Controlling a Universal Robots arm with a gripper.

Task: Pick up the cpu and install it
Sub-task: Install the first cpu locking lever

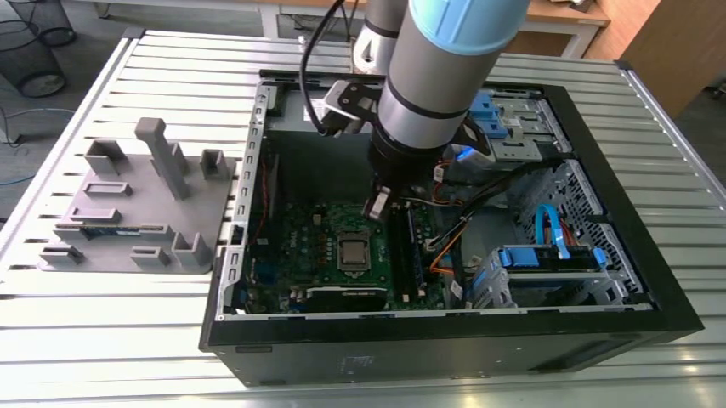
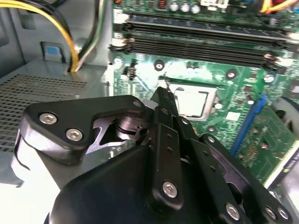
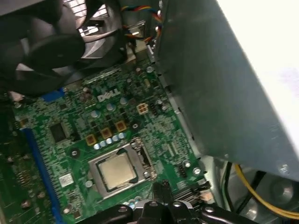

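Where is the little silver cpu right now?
In the exterior view, the cpu lies in the metal-framed socket of the green motherboard, with the memory slots on the exterior view's right and the gripper close by.

Everything sits on a silvery slatted metal table [image 1: 114, 340] over a plain grey floor [image 1: 85, 72]. There's a black wire basket [image 1: 29, 47] in the upper left corner. A light wooden desk [image 1: 567, 17] runs along the top edge, with a brown wooden panel [image 1: 669, 42] in the upper right.
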